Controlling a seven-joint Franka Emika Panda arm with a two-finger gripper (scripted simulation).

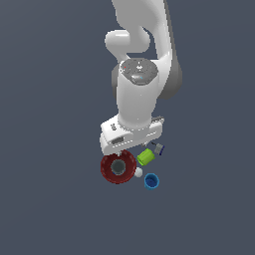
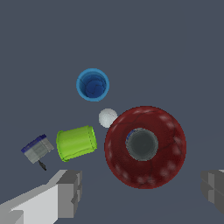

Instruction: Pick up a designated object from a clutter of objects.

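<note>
Overhead, hand (image 2: pixel 142 192) wide open, empty, dark red bowl (image 2: pixel 145 146) just beyond its fingers (image 2: pixel 70 192), untouched.

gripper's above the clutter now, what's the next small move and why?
Probably a move forward over the clutter. In the wrist view the gripper is open, its fingers spread wider than the dark red bowl, and nothing is held. The bowl sits nearly centred between them, though slightly ahead, so a small forward nudge may help. The white ball touches the rim and the lime-green cylinder lies close, so go slowly.
</note>
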